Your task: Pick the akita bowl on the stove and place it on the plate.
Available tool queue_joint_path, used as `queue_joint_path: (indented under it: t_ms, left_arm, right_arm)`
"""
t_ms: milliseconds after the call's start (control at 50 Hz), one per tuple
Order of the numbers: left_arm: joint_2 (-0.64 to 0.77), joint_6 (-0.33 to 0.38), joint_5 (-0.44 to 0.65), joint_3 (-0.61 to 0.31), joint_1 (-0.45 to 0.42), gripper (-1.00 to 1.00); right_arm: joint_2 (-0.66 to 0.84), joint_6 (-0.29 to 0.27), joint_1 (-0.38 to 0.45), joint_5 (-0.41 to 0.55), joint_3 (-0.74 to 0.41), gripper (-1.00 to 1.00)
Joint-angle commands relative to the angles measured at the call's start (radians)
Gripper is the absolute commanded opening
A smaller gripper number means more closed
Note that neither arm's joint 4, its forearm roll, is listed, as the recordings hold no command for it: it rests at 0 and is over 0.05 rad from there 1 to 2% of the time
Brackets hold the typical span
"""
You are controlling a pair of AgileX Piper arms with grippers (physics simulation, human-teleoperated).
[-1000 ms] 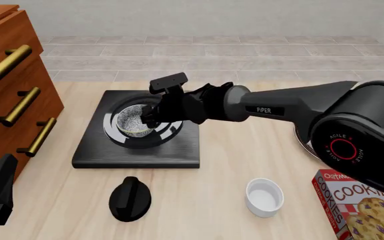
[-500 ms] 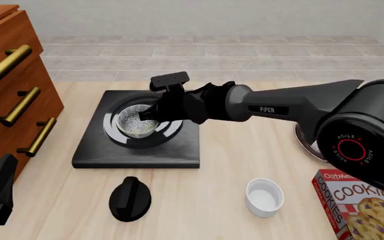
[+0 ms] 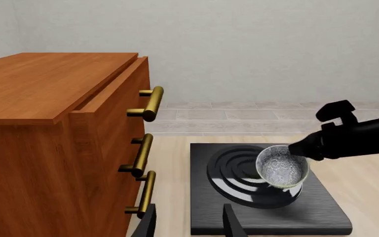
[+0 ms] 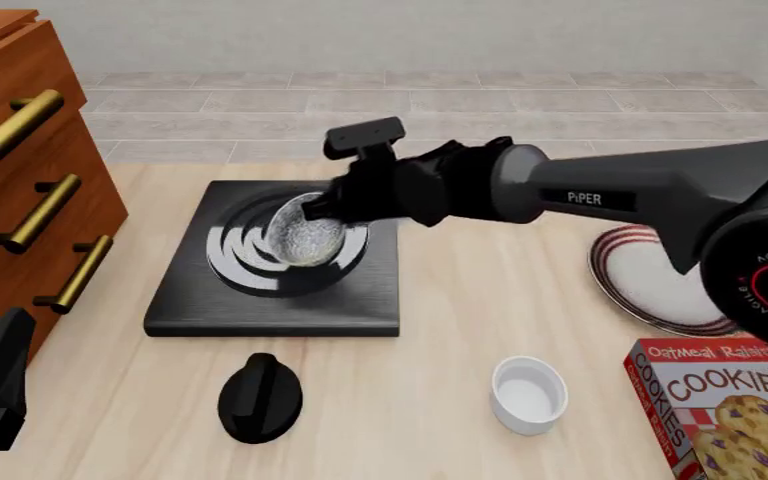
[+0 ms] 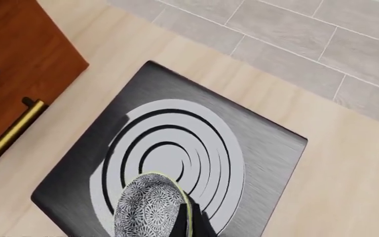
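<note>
1. Your R gripper (image 4: 320, 208) is clamped on the akita bowl (image 4: 307, 238), pinching its rim; bowl tilted, clear of the stove (image 4: 275, 262) and above the rings' right part.
2. L gripper (image 3: 188, 223): fingers spread, nothing between them, parked at the near-left by the drawer unit (image 4: 24, 170).
3. Plate (image 4: 651, 280) sits far right, partly behind your R arm, well apart from the bowl.
4. Knob (image 4: 260, 397), white ramekin (image 4: 530, 394), cookie box (image 4: 724, 410) along the near edge.
</note>
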Motion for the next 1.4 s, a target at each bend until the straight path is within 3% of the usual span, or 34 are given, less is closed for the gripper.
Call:
queue_joint_path:
  t_ms: [20, 480, 1400]
  left_arm:
    - [0.0, 0.0, 0.0, 0.0, 0.0, 1.0]
    - [0.0, 0.0, 0.0, 0.0, 0.0, 1.0]
    - [0.0, 0.0, 0.0, 0.0, 0.0, 1.0]
  right_arm:
    - [-0.054, -0.007, -0.019, -0.009, 0.035, -1.0]
    - [-0.157, -0.01, -0.062, -0.054, 0.136, -1.0]
    - [-0.308, -0.019, -0.286, -0.124, 0.267, -1.0]
